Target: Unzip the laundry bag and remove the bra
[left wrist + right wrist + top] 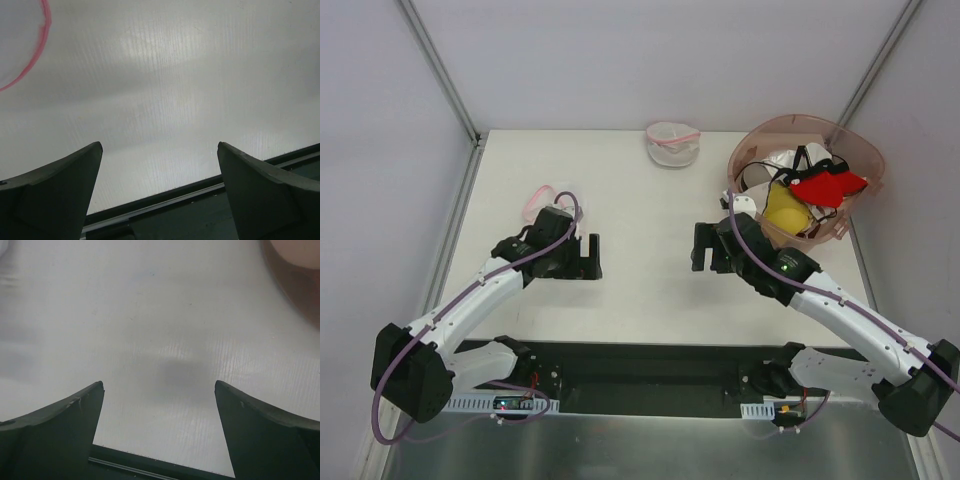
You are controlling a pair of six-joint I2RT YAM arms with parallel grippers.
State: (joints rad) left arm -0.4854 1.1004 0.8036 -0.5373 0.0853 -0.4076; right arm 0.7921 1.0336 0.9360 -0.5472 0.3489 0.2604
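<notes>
Both arms rest low over the bare middle of the worktop (640,200). The left gripper (592,257) and right gripper (700,248) face each other, jaws spread wide and empty, probably parked before a reach. The laundry bag (672,143) sits at the far centre edge, well apart from both. It is round, so no long axis shows, and its pink rim runs left to right. The bra cannot be made out. A pink-rimmed loop (542,200) lies just beyond the left gripper, and the basket (855,150) stands far right.

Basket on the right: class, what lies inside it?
The basket holds a red garment, a yellow garment and a white garment with black straps; anything beneath them is covered.
</notes>
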